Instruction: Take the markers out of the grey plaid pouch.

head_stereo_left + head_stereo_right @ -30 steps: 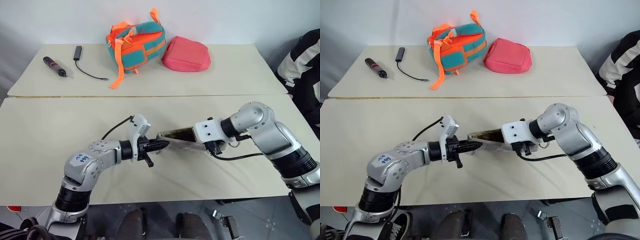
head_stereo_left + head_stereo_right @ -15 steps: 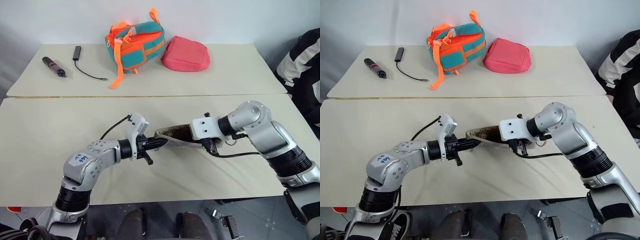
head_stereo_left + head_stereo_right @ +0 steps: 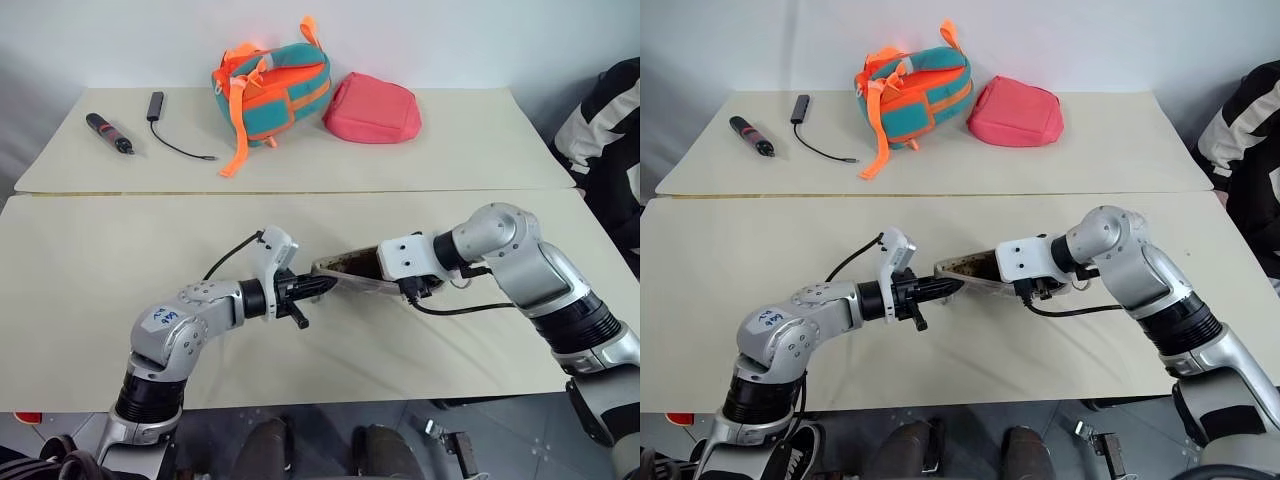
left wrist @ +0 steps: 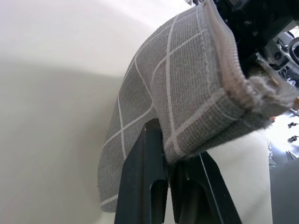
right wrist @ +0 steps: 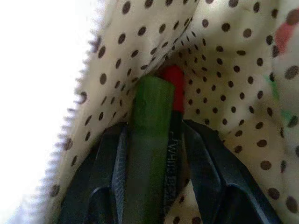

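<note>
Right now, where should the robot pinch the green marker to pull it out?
Probably on its long barrel, coming in through the grey plaid pouch's open zip mouth. The green marker lies lengthwise between the right gripper's fingers, pointing into the lining beside a red-ended marker.

Bare table [image 3: 90,260] around pouch [image 3: 352,270]

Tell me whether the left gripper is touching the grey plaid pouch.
Touching. In the left wrist view, the left gripper is shut on the grey plaid pouch, pinching the fabric's lower edge between its black fingers.
</note>
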Available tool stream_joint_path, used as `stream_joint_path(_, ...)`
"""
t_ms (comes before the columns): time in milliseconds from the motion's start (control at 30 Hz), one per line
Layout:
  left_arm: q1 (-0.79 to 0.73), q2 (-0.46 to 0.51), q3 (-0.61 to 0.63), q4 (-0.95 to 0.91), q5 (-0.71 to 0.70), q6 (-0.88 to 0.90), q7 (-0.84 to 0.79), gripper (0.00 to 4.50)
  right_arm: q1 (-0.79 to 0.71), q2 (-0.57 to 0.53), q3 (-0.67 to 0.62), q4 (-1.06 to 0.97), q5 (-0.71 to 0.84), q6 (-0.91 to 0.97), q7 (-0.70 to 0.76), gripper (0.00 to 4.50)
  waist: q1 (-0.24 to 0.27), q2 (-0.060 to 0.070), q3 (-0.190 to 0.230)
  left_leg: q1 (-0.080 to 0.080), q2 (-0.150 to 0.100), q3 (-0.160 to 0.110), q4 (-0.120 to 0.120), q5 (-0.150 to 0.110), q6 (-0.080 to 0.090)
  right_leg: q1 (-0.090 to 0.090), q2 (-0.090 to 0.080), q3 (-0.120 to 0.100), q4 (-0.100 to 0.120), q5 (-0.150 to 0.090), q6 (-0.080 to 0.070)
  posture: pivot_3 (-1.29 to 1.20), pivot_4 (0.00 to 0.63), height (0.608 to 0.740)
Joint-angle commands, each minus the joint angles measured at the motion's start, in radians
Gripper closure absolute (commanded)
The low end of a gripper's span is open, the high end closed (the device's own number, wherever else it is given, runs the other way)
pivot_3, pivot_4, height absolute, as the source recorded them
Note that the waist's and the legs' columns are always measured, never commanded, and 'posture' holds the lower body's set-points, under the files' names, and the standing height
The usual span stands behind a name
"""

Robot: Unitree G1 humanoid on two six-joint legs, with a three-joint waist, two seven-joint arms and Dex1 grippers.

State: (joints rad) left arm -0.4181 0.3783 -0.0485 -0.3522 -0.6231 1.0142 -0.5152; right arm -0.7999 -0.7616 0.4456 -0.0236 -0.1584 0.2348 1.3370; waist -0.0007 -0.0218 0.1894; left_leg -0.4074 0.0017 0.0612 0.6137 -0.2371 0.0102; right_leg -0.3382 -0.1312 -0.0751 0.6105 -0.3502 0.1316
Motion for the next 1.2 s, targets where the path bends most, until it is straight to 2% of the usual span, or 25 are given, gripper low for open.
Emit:
stream_joint_path(33,0.004,-0.004,0.017,-0.032,-0.018,-0.009,0.002,4.50,0.001,-0.004,0.011,0.023,-0.041,-0.025,-0.015,2.58,0.000,0.000,0.000,0.000,0.000,0.000,0.000,0.000,0.000,0.000,0.000,0.000,0.000,0.000,0.000,0.00,0.150,0.740)
stream_joint_path(400,0.004,-0.016,0.019,-0.035,-0.025,0.001,0.006,4.50,0.000,0.003,0.044,0.066,-0.137,-0.046,-0.045,2.58,-0.001,0.000,0.000,0.000,0.000,0.000,0.000,0.000,0.000,0.000,0.001,0.000,0.000,0.000,0.000,0.00,0.150,0.740)
stream_joint_path(533,0.005,-0.013,0.017,-0.040,-0.022,-0.003,0.006,4.50,0.005,0.024,0.035,0.062,-0.120,-0.017,-0.039,2.58,-0.001,0.000,0.000,0.000,0.000,0.000,0.000,0.000,0.000,0.000,0.001,0.000,0.000,0.000,0.000,0.00,0.150,0.740)
stream_joint_path(633,0.008,-0.013,0.020,-0.039,-0.023,-0.002,0.007,4.50,-0.008,0.029,0.020,0.063,-0.112,-0.017,-0.049,3.19,-0.001,0.000,0.000,0.000,0.000,0.000,0.000,0.000,0.000,0.000,0.001,0.000,0.001,0.000,0.000,0.00,0.150,0.740)
stream_joint_path(700,0.008,-0.013,0.020,-0.038,-0.023,-0.002,0.008,4.50,-0.015,0.028,0.013,0.061,-0.107,-0.022,-0.048,3.83,-0.001,0.000,0.000,0.000,0.000,0.000,0.000,0.000,0.000,0.000,0.001,0.000,0.001,0.000,0.000,0.00,0.150,0.740)
stream_joint_path(733,0.008,-0.014,0.021,-0.037,-0.022,-0.005,0.009,4.50,-0.020,0.035,0.000,0.056,-0.092,-0.017,-0.050,4.06,-0.001,0.000,0.000,0.000,0.000,0.000,0.000,0.000,0.000,0.000,0.001,0.000,0.001,0.000,0.000,0.00,0.150,0.740)
stream_joint_path(800,0.005,-0.016,0.023,-0.036,-0.022,-0.007,0.010,4.50,-0.029,0.042,-0.018,0.043,-0.073,-0.009,-0.048,4.08,-0.001,0.000,0.000,0.000,0.000,0.000,0.000,0.000,0.000,0.000,0.001,0.000,0.001,0.000,0.000,0.00,0.150,0.740)
stream_joint_path(1067,0.011,-0.007,0.027,-0.021,0.001,-0.031,0.013,4.50,-0.030,0.059,-0.166,-0.067,0.176,0.175,0.030,4.08,0.001,0.000,0.000,0.000,0.000,0.000,0.000,0.000,0.000,0.000,0.001,0.000,0.000,0.000,0.000,0.00,0.150,0.740)
stream_joint_path(1200,0.007,-0.001,0.035,-0.002,0.017,-0.049,0.021,4.50,-0.030,0.079,-0.228,-0.091,0.274,0.214,0.017,4.08,0.001,0.000,0.000,0.000,0.000,0.000,0.000,0.000,0.000,0.000,0.000,0.000,0.000,0.000,0.000,0.00,0.150,0.740)
